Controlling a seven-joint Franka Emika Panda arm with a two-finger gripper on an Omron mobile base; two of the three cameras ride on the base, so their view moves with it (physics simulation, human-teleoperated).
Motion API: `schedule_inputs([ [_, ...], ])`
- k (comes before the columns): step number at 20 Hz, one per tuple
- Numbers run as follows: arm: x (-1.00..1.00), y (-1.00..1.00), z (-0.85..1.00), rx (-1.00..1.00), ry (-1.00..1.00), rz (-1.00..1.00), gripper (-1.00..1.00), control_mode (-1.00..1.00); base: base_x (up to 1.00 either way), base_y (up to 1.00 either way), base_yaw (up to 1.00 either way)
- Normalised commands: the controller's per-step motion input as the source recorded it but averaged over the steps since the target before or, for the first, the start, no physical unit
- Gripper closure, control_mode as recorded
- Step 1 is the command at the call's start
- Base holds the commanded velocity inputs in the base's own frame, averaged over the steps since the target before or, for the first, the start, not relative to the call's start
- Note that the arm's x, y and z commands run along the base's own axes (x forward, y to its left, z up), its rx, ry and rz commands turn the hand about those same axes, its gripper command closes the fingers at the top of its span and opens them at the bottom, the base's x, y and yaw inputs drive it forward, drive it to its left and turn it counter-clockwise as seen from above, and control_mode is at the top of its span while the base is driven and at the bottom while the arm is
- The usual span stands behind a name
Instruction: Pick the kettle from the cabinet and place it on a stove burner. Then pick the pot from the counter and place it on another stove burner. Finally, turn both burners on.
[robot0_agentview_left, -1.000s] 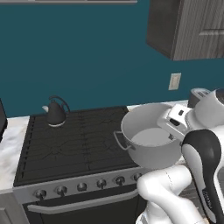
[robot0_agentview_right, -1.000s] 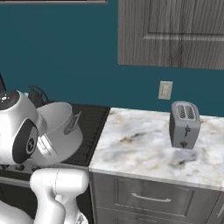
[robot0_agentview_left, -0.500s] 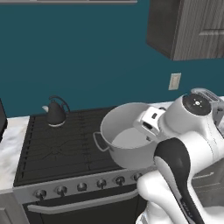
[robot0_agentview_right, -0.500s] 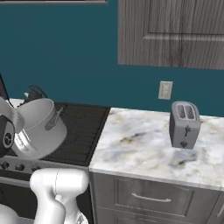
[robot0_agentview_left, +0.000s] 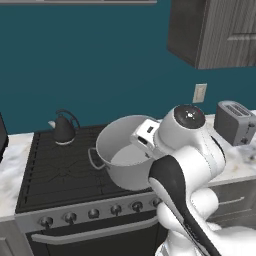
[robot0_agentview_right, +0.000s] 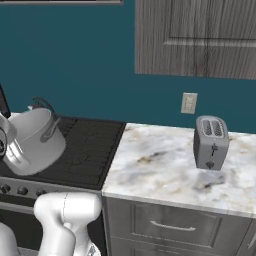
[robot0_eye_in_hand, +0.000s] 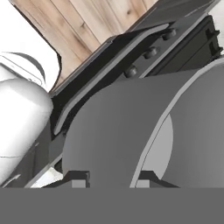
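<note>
Dark grey and small, the kettle (robot0_agentview_left: 65, 128) sits at the back left corner of the stove (robot0_agentview_left: 60, 170), on a black grate, its looping handle up and its pale spout pointing left. Along the stove's front edge runs a row of round knobs (robot0_agentview_left: 92, 214).

To the right of the kettle, the pot (robot0_agentview_left: 125, 157) hangs tilted above the right half of the stove, its open mouth turned up and toward the left; one small loop handle sticks out on its left side. In the right base view the same pot (robot0_agentview_right: 32, 142) hangs over the stove's front left part, clear of the grates as far as I can tell. The gripper (robot0_eye_in_hand: 109, 177) is clamped on the pot's rim: in the hand view one dark finger tip (robot0_eye_in_hand: 78, 178) presses the outer wall and the other stands inside, with the grey wall running between them.

Further right, the marble counter (robot0_agentview_right: 165, 175) starts at the stove's right edge. A grey toaster (robot0_agentview_right: 211, 142) stands near its back edge, below a wall outlet (robot0_agentview_right: 188, 103). Above, the wood-grain cabinet (robot0_agentview_right: 200, 37) hangs on the teal wall.
</note>
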Motion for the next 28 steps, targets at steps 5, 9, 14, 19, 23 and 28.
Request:
schedule_inputs([
  [5,0.33,0.41,0.0,0.0,0.0,0.0,1.0,-1.0,0.0,0.0,0.0],
  [9,0.32,0.43,0.0,0.0,0.0,0.0,1.0,-1.0,0.0,0.0,0.0],
  [14,0.31,0.44,-0.02,0.0,0.0,0.0,1.0,-1.0,0.0,0.0,0.0],
  [19,0.25,0.44,-0.14,0.0,0.0,0.03,1.0,-1.0,0.0,0.0,0.0],
  [23,0.32,0.48,-0.17,0.0,0.0,0.04,1.0,-1.0,0.0,0.0,0.0],
  [28,0.34,0.41,-0.15,0.02,0.0,0.05,1.0,-1.0,0.0,0.0,0.0],
])
